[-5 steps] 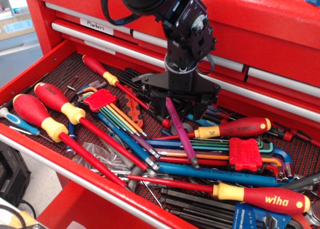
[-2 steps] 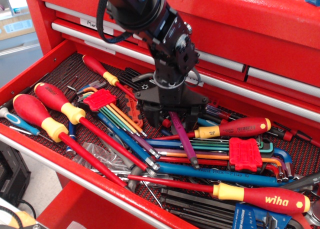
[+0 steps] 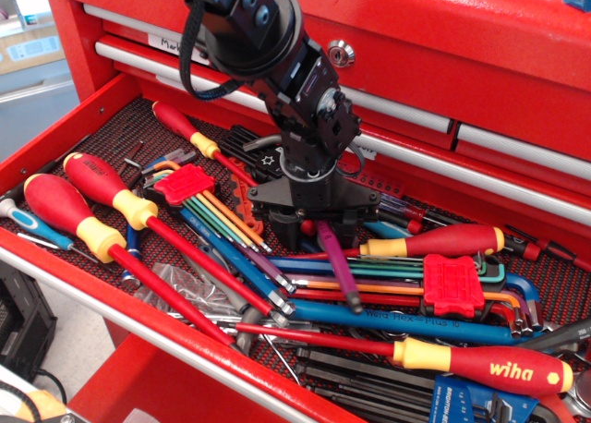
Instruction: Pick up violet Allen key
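So my claw (image 3: 317,227) has dropped a good bit over the last second and slid left, and it's now sitting right over the top end of the violet key (image 3: 338,268). A second ago it hung higher with more of the shaft showing under it; now the upper part of the key is swallowed by the claw body. The key itself barely shifted. It's lying across the pile in the drawer (image 3: 55,146), slanting down and to the right from the claw, with its lower tip on the long blue key (image 3: 416,323) and just left of the red holder (image 3: 452,284).

Honestly I can't tell if the claw is open or closed from this angle, since the fingers are hidden behind the housing. My guess is they straddle the shaft and haven't squeezed yet.

Meaning for the task: I'm at the grasp point, not holding anything yet as far as I can see. Next is close and lift, carefully, because the yellow-red screwdriver (image 3: 434,242) sits right of the claw.
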### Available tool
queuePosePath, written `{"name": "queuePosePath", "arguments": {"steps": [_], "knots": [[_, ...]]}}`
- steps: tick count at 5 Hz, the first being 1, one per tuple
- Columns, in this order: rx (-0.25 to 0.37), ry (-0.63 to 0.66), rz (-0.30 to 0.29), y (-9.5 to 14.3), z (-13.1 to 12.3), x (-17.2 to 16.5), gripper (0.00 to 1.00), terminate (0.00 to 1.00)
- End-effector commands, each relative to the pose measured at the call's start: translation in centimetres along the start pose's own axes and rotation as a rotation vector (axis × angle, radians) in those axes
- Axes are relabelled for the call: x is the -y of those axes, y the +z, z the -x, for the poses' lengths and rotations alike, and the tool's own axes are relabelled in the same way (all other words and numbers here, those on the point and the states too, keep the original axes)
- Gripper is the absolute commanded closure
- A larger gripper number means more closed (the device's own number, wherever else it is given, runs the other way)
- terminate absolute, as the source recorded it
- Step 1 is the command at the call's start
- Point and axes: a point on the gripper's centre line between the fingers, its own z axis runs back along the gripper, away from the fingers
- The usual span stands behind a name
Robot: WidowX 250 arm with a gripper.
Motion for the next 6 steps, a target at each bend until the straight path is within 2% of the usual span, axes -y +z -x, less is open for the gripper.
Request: {"name": "queuePosePath", "arguments": {"steps": [1, 2, 5, 6], "knots": [[0.036, 0.013, -0.045, 2.2, -0.8, 0.5, 1.00, 0.00], [0.039, 0.026, -0.147, 4.7, -1.4, 0.0, 1.00, 0.00], [-0.016, 0.113, -0.323, 9.6, 0.6, -1.7, 1.00, 0.00], [0.015, 0.162, -0.363, 11.3, 1.2, -2.0, 1.00, 0.00]]}}
